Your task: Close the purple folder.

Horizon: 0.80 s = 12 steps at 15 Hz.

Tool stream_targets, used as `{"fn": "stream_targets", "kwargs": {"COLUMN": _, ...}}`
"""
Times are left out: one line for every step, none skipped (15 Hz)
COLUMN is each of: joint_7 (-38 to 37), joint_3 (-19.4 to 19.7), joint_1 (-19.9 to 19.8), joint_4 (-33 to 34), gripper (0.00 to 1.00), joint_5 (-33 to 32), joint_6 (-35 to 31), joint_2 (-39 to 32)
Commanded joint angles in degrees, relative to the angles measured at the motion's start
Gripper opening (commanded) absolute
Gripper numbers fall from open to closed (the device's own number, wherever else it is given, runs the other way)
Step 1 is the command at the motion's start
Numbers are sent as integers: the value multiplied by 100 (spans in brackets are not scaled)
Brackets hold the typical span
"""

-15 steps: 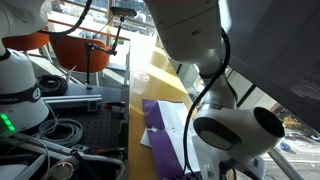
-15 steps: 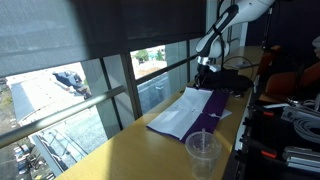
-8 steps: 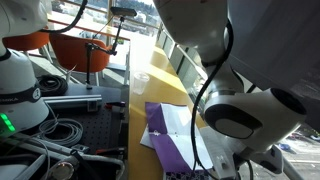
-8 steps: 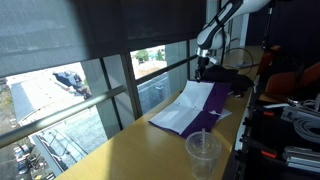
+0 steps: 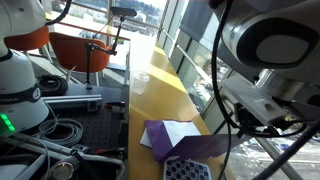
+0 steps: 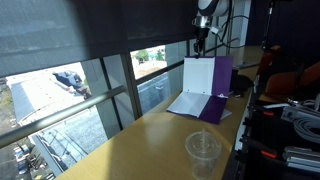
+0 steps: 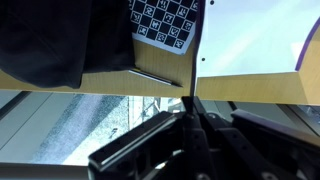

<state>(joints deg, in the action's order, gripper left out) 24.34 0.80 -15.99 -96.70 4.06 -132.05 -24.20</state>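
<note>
while one cover of the purple folder (image 6: 208, 76) lies flat on the yellow table (image 6: 130, 150), the other cover is seen raised close to upright above it. the folder is found at the far end of the table in an exterior view, beside the window (image 6: 100, 100). white paper is shown on both the raised half and the flat half, with purple along the outer side. the gripper (image 6: 201, 44) is placed at the top edge of the raised cover, and its jaws are drawn narrow and pinched on that edge. in the wrist view the fingers (image 7: 186, 120) are seen close together, with a thin edge running up from between them. the white paper (image 7: 250, 40) is seen to one side of that edge. a black-and-white checkered pad (image 7: 165, 18) is seen on the other side. in an exterior view the pad (image 5: 188, 168) is found just beside the folder's near end; whether they touch cannot be told. a clear plastic cup (image 6: 203, 150) is set upright on the table, well apart from the folder.
</note>
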Motion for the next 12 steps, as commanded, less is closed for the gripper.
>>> {"fn": "stream_targets", "kwargs": {"joint_7": -265, "joint_3": 91, "joint_1": 381, "joint_4": -318, "gripper": 0, "joint_5": -304, "joint_6": 167, "joint_2": 579}}
{"fn": "stream_targets", "kwargs": {"joint_7": -287, "joint_3": 76, "joint_1": 457, "joint_4": -373, "gripper": 0, "joint_5": -317, "joint_6": 171, "joint_2": 639}}
{"fn": "stream_targets", "kwargs": {"joint_7": -354, "joint_3": 70, "joint_1": 548, "joint_4": -514, "gripper": 0, "joint_5": -358, "joint_6": 119, "joint_2": 728}}
{"fn": "stream_targets", "kwargs": {"joint_7": -408, "joint_3": 61, "joint_1": 629, "joint_4": -645, "gripper": 0, "joint_5": -385, "joint_6": 82, "joint_2": 774}}
{"fn": "stream_targets", "kwargs": {"joint_7": -446, "joint_3": 56, "joint_1": 699, "joint_4": -780, "gripper": 0, "joint_5": -421, "joint_6": 53, "joint_2": 794}}
{"fn": "stream_targets", "kwargs": {"joint_7": -495, "joint_3": 59, "joint_1": 766, "joint_4": -939, "gripper": 0, "joint_5": -474, "joint_6": 3, "joint_2": 809}}
{"fn": "stream_targets", "kwargs": {"joint_7": -531, "joint_3": 60, "joint_1": 820, "joint_4": -1049, "gripper": 0, "joint_5": -507, "joint_6": -14, "joint_2": 804}}
{"fn": "stream_targets", "kwargs": {"joint_7": -564, "joint_3": 71, "joint_1": 869, "joint_4": -1138, "gripper": 0, "joint_5": -571, "joint_6": -33, "joint_2": 785}}
{"fn": "stream_targets", "kwargs": {"joint_7": -586, "joint_3": 75, "joint_1": 904, "joint_4": -1201, "gripper": 0, "joint_5": -627, "joint_6": -32, "joint_2": 771}}
{"fn": "stream_targets", "kwargs": {"joint_7": -606, "joint_3": 83, "joint_1": 929, "joint_4": -1232, "gripper": 0, "joint_5": -694, "joint_6": -22, "joint_2": 760}}
{"fn": "stream_targets", "kwargs": {"joint_7": -622, "joint_3": 93, "joint_1": 950, "joint_4": -1237, "gripper": 0, "joint_5": -778, "joint_6": 9, "joint_2": 759}}
{"fn": "stream_targets", "kwargs": {"joint_7": -622, "joint_3": 99, "joint_1": 963, "joint_4": -1239, "gripper": 0, "joint_5": -847, "joint_6": 31, "joint_2": 767}}
